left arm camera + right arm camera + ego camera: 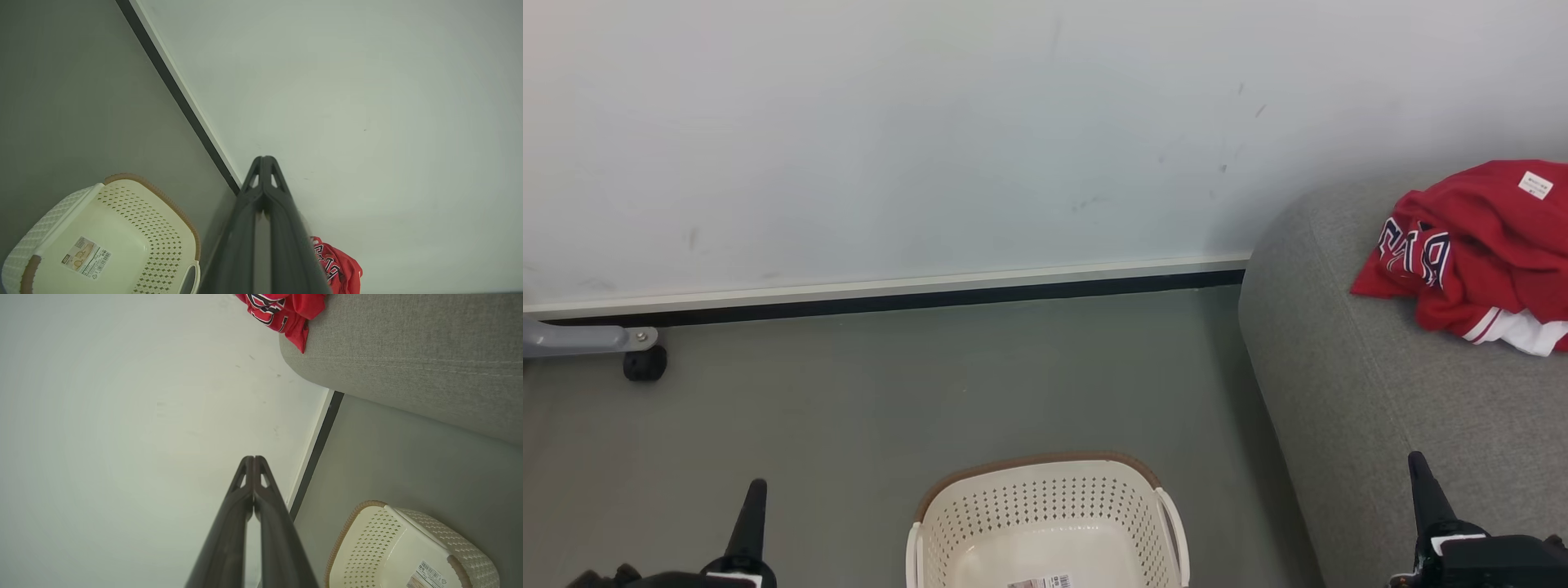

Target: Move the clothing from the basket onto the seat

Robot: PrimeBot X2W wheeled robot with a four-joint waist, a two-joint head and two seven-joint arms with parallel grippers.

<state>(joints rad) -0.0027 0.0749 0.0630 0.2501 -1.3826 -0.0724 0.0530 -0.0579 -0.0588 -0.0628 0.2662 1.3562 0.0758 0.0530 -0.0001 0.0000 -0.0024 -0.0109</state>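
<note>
One crumpled heap of red clothing (1478, 245), navy-lettered and white-trimmed, lies far right on the rounded grey woven seat (1380, 392). One cream perforated plastic basket (1045, 500), brown-rimmed, stands near centre. I see my left gripper (264, 159) and right gripper (254, 459) each clenched, dark tapered fingers touching.

Pale scuffed wall (915, 122), white skirting board (890, 286) over a dark strip, grey-green floor (890, 384), grey metal leg (580, 339) on black caster (645, 363) at left.
</note>
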